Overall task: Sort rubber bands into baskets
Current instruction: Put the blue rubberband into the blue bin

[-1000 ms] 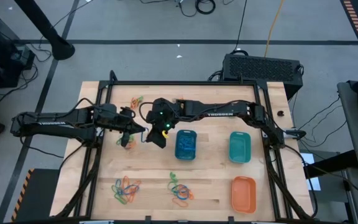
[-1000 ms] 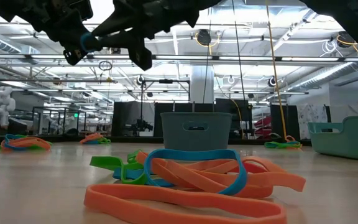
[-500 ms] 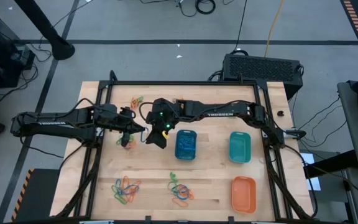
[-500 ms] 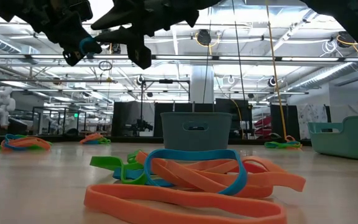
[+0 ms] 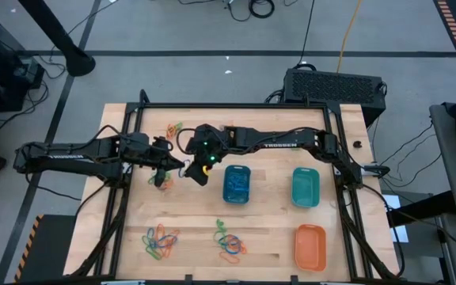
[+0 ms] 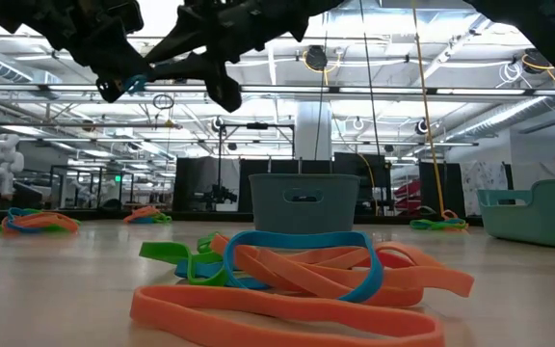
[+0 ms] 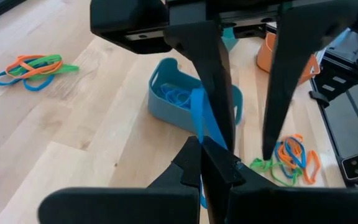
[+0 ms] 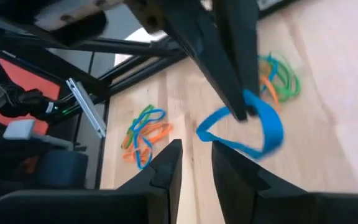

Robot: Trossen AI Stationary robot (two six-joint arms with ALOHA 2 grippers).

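Observation:
A blue rubber band point(image 8: 257, 127) hangs in the air between my two grippers, left of the blue basket point(image 5: 237, 184). My left gripper point(image 5: 179, 167) is shut on it. My right gripper point(image 5: 197, 173) faces the left one with its fingers a little apart, their tips right beside the band. The teal basket point(image 5: 305, 187) and the orange basket point(image 5: 309, 245) stand to the right. Several blue bands lie inside the blue basket point(image 7: 185, 102). My left gripper pinches the blue band's upper part point(image 8: 248, 111) between its two fingertips, coming slanting down from the table's left. The band hangs as an open loop below the tips, clear of the table. My right gripper: one finger point(image 7: 211, 87) stands against the band; whether it touches, I cannot tell.
Mixed piles of blue, green and orange bands lie on the wooden table: near left point(image 5: 161, 241), near middle point(image 5: 229, 241), far left point(image 5: 172, 128), and under the grippers point(image 5: 161, 180). A black metal frame point(image 5: 236, 107) borders the table.
My right gripper has rolled a little about its own axis while staying in place. The blue band has sunk slightly at my left gripper's tips. My left gripper keeps its hold.

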